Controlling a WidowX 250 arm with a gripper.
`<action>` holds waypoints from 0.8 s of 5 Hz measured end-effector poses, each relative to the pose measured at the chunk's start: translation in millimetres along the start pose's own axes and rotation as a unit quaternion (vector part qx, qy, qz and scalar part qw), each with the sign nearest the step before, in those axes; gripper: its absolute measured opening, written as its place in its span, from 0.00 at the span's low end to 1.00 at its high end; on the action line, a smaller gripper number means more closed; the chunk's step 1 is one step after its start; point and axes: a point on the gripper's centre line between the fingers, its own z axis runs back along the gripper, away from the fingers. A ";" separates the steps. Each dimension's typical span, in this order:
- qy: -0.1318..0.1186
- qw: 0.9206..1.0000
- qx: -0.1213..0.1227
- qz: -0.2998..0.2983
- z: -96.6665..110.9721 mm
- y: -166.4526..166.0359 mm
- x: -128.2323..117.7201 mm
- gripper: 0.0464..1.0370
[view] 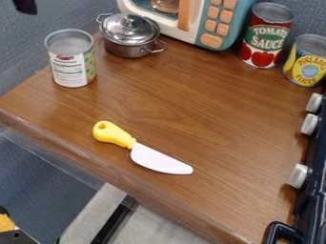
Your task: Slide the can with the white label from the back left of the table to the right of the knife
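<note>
Camera view up. Where does my gripper (25, 5) sit?

"Upper left edge, above the labelled can (71, 71) and the lidded pot (129, 35). I can't tell whether it's apart or together."

And the yellow-handled knife (160, 160)?

"I see it lying flat on the wooden counter (210, 112), clear of the gripper."

So how far along are we?

"I'd judge no grasp made on knife, can or pot; all three rest on the wood."

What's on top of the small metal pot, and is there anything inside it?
A shiny lid sits on top of the pot. It covers the opening, so whether the pot holds anything cannot be seen.
</note>
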 end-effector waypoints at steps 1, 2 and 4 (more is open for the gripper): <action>-0.006 1.000 0.012 -0.004 -10.0 9.1 6.8 0.96; -0.019 1.000 0.018 -0.006 -17.0 13.5 9.6 0.96; -0.022 0.999 0.035 -0.031 -41.3 23.1 -12.6 0.96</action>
